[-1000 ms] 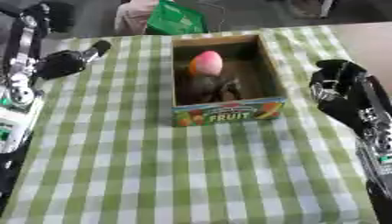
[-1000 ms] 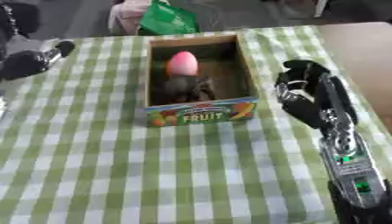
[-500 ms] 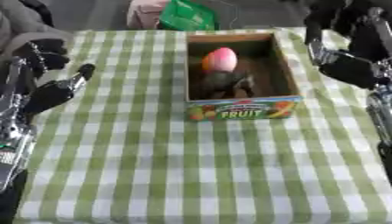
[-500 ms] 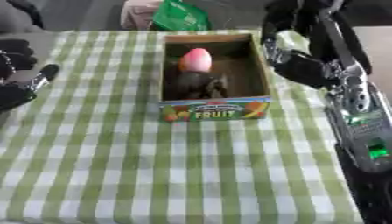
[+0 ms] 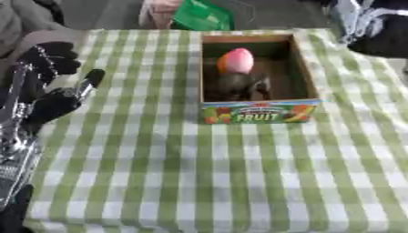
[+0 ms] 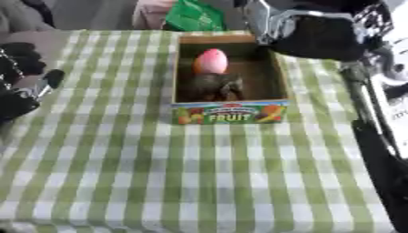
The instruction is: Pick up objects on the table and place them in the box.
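Since a second ago, right hand (image 6: 318, 34) has risen from table's 3 o'clock edge to 1 o'clock, above box's far right corner. Right eye view shows it in bulk, blurred; cannot tell how its fingers stand. Left eye view catches only its edge at top right. Left hand (image 5: 52, 98) at 9 o'clock, fingers relaxed and spread, holding nothing; fuller in left eye view.

One box (image 5: 307, 77), "FRUIT" on front, at 12 o'clock on the green checked tablecloth (image 5: 207, 177). Inside: one pink rounded object (image 5: 237, 60), one dark lumpy object (image 5: 239, 85) just beside it. One green bag (image 6: 195, 17) past far edge.
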Controlling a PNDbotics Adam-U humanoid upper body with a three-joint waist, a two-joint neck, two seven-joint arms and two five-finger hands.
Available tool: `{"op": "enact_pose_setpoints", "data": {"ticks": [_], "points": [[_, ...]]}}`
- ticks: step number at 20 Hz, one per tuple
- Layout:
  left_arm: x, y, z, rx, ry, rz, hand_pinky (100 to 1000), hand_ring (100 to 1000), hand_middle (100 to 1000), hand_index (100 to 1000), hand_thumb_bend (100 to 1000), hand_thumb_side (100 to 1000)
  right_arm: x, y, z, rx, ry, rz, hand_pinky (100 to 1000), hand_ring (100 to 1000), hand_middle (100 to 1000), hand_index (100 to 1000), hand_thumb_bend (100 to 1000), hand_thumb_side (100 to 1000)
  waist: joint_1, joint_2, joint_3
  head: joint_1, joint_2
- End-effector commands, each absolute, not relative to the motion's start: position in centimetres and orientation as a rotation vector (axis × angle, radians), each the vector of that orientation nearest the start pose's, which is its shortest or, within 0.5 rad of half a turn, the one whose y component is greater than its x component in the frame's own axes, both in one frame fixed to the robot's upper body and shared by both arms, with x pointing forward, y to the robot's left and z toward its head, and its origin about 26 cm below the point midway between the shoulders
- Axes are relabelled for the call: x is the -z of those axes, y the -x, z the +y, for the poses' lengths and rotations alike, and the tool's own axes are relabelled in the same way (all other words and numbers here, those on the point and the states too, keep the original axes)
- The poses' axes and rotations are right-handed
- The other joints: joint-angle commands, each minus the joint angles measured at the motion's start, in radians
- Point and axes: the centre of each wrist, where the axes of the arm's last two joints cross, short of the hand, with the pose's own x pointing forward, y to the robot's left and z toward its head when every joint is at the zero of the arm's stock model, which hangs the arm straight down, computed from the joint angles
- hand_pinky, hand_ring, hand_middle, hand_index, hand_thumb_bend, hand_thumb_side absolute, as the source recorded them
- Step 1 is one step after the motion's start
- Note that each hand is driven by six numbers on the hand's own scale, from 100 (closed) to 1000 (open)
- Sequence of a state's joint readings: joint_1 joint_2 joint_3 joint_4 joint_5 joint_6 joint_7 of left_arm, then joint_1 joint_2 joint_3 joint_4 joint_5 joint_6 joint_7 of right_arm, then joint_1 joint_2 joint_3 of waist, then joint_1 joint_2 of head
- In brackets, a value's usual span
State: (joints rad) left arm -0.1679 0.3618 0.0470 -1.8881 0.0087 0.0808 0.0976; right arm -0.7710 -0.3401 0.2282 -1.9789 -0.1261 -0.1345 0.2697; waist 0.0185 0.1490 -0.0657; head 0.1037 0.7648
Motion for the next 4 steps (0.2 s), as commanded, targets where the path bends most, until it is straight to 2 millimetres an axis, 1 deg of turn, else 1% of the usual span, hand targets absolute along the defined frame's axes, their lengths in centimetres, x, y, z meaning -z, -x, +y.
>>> {"op": "enact_pose_setpoints", "data": {"ticks": [1,4], "points": [[-15.45,-29.54,30.28,0.219,-0.351,-2.000,707,640,595,718,590,188,-33.18,-30.00,-16.55,1.292,0.515,3.057,683,692,628,816,100,100,-0.001,-0.016,-0.002,0.003,0.005],[-15.37,-29.49,30.28,0.215,-0.352,-1.997,707,640,594,718,589,188,-34.16,-29.77,-16.25,1.347,0.491,3.001,686,701,641,831,100,100,-0.003,-0.017,-0.003,-0.002,0.005]]}}
